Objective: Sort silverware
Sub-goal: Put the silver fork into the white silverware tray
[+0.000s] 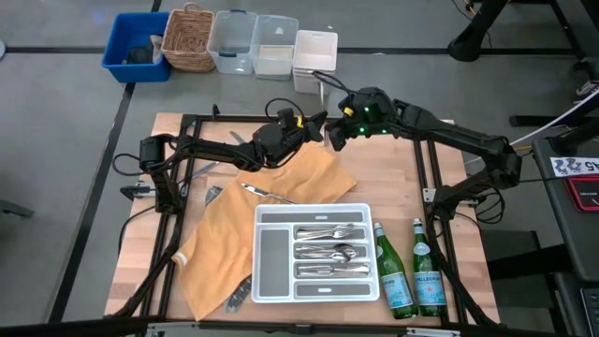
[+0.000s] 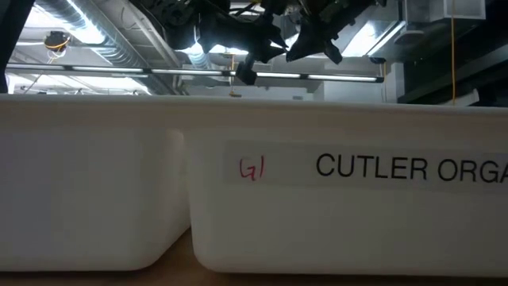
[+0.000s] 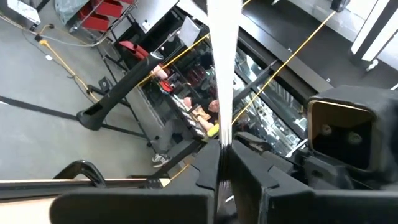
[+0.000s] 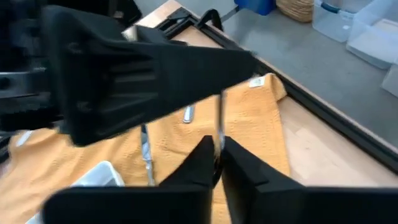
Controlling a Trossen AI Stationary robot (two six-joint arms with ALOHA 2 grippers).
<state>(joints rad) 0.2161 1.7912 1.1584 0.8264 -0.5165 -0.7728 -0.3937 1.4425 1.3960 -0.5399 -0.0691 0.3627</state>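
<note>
A slim shiny piece of silverware is held high over the far part of the table, between my two grippers. My left gripper is shut on it. My right gripper faces it from the right and is closed on the same piece, which shows edge-on in the right wrist view. More silverware lies in the white divided tray, and a knife lies on the orange cloth. My left gripper pinches the piece between its two fingers near one end; the rest of the flat strip runs out past the fingertips. The piece is lifted clear of the table. My right gripper pinches the piece's thin edge-on part between its two fingertips, coming at it from the right and slanting down. The left gripper's fingers sit just beyond on the same piece.
Two green bottles lie right of the tray. Loose utensils lie at the cloth's near edge and its left side. Bins and a basket stand beyond the far edge. The tray's wall fills the low view.
</note>
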